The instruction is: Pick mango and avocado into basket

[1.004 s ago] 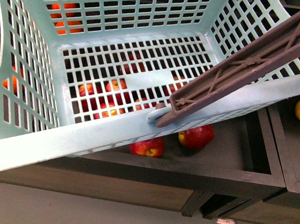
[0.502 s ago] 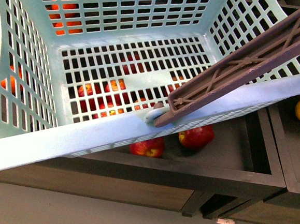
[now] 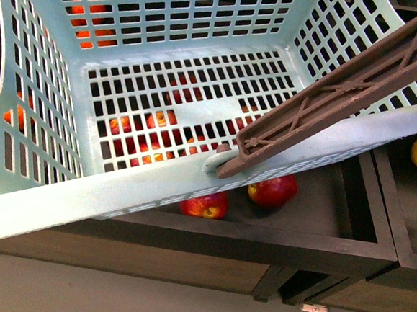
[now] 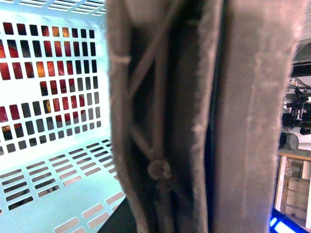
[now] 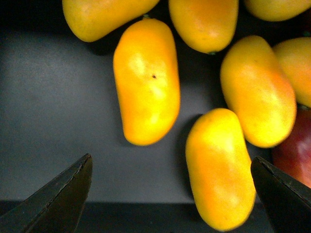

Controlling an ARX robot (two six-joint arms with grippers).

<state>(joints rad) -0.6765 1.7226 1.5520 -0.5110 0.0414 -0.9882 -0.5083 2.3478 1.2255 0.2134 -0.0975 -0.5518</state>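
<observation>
Mango (image 5: 221,167) between spread tips of right tool (image 5: 170,162)

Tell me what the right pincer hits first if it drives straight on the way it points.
Probably the mango lying between the tips of the open right pincer; the mango beside it or the dark tray floor is possible, since depth is unclear.

One basket (image 3: 61,195), seven yellow mangoes (image 5: 146,82)

Poised with the right gripper (image 5: 170,162) spread wide, its two dark pointed fingertips (image 5: 63,194) well apart and closed on nothing.
</observation>
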